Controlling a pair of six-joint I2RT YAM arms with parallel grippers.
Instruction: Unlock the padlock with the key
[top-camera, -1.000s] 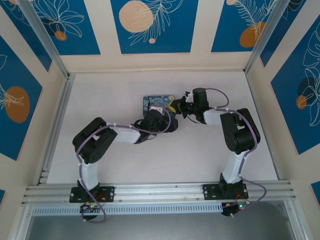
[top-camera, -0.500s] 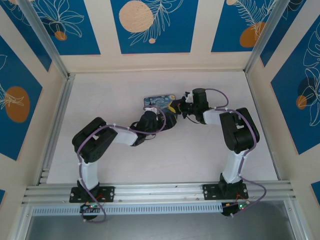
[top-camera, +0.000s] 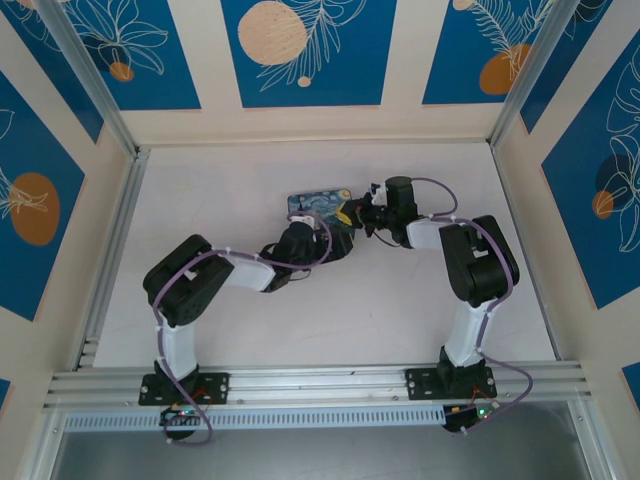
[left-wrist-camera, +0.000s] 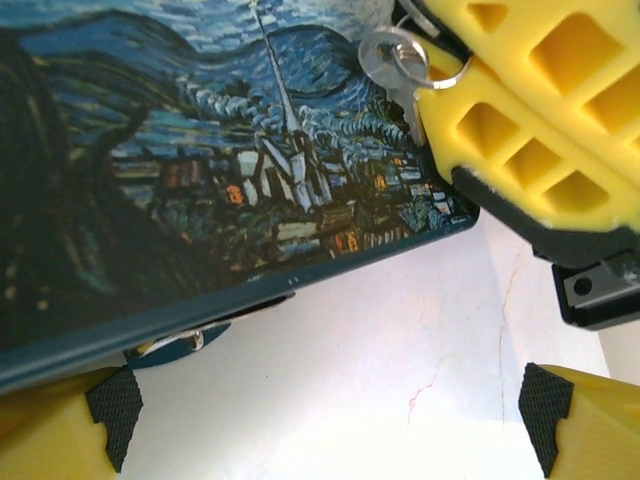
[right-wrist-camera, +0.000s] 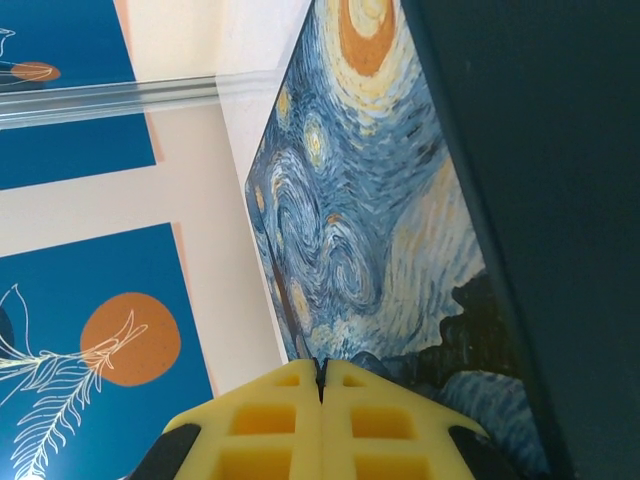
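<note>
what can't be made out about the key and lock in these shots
silvery piece, left wrist: mostly tucked under the edge of the tin; cannot tell what it is.
top external: key too small to pick out where the two wrists meet.

Seen from my left wrist camera, the key (left-wrist-camera: 388, 62) is a small silvery sliver with a round bow. It hangs blade-down over the upper right corner of the painted tin (left-wrist-camera: 200, 180), with a thin wire ring (left-wrist-camera: 437, 78) through its hole. Its blade slips behind the tip of the right gripper (left-wrist-camera: 432, 95), whose yellow fingers press together. The padlock (left-wrist-camera: 190, 342) is a silvery-blue scrap peeking from under the tin's near edge. I cannot read its shackle.
</note>
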